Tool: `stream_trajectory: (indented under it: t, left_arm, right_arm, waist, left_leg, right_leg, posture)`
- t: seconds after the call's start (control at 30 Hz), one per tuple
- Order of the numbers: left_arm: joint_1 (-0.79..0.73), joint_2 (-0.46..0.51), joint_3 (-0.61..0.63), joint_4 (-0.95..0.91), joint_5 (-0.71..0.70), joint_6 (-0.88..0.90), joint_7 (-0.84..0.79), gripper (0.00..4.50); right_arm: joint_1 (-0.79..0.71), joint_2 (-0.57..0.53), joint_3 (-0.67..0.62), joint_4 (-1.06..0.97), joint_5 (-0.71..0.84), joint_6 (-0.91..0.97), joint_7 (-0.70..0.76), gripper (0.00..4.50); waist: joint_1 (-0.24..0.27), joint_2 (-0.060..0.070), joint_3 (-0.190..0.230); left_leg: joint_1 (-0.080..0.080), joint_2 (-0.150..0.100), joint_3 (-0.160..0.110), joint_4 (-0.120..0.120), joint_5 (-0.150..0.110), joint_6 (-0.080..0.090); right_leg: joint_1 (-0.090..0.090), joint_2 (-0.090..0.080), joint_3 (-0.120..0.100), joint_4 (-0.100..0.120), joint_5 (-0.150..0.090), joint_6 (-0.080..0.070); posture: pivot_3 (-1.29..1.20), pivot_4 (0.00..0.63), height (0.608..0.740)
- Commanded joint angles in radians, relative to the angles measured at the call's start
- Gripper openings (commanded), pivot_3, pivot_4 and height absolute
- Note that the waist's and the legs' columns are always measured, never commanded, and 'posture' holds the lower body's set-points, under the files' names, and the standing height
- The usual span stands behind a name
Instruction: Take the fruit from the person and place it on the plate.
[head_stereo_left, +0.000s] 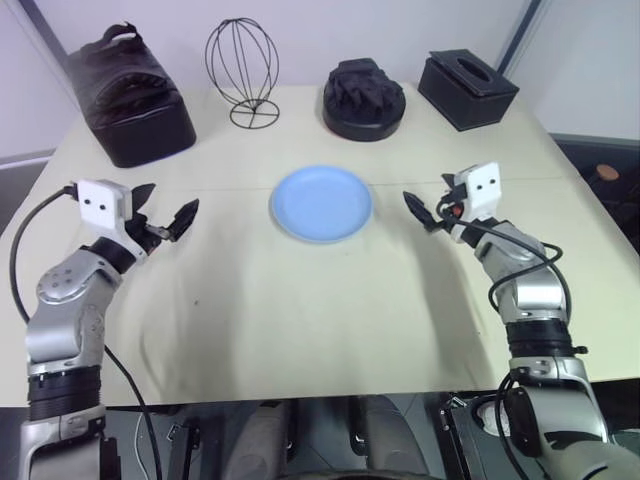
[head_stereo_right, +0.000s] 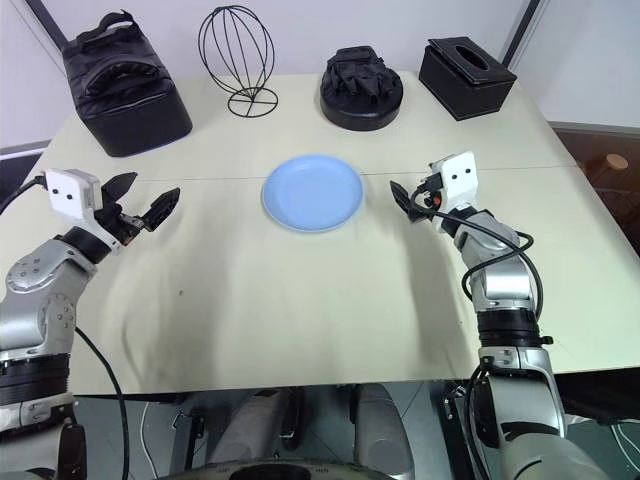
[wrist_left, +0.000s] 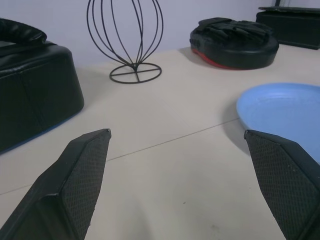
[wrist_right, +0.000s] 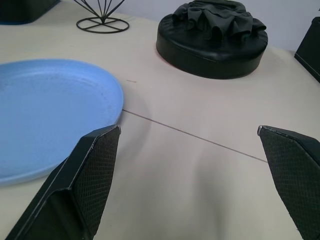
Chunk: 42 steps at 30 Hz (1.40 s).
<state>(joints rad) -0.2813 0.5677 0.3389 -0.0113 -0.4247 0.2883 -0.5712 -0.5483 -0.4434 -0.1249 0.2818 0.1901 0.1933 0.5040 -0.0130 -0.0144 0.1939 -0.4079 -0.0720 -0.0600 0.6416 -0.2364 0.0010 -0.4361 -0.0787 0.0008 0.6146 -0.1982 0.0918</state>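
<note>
Plate (head_stereo_left: 322, 204) lies bare between your left gripper (head_stereo_left: 163, 215) and right gripper (head_stereo_left: 432, 207), both spread wide and holding nothing; the whole handover remains.

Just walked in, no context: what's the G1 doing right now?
Nothing is being handled yet. Both arms hover over the table, the left end effector and right end effector both open and holding nothing, one on each side of the light-blue plate, which has nothing on it. Along the far edge sit a black bag, a wire stand, a round black object and a black tissue box.
</note>
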Motion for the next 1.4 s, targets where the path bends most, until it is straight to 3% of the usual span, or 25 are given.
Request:
stream_trajectory:
  t: [0.03,1.4]
  left_arm:
    - [-0.005,0.009,0.017,-0.015,-0.005,-0.019,-0.003,4.50]
    - [-0.015,0.012,0.014,-0.004,0.008,-0.035,0.009,4.50]
  right_arm:
    - [-0.016,-0.009,-0.010,-0.015,0.001,-0.025,0.003,4.48]
    - [-0.008,-0.005,-0.009,-0.015,0.000,-0.026,-0.003,4.48]
  waist:
    - [0.000,0.000,0.000]
    - [0.000,0.000,0.000]
  left_leg:
    - [0.000,0.000,0.000,0.000,0.000,0.000]
    - [0.000,0.000,0.000,0.000,0.000,0.000]
  right_leg:
    - [0.000,0.000,0.000,0.000,0.000,0.000]
    - [0.000,0.000,0.000,0.000,0.000,0.000]
  posture:
    - [0.00,0.150,0.740]
    - [0.00,0.150,0.740]
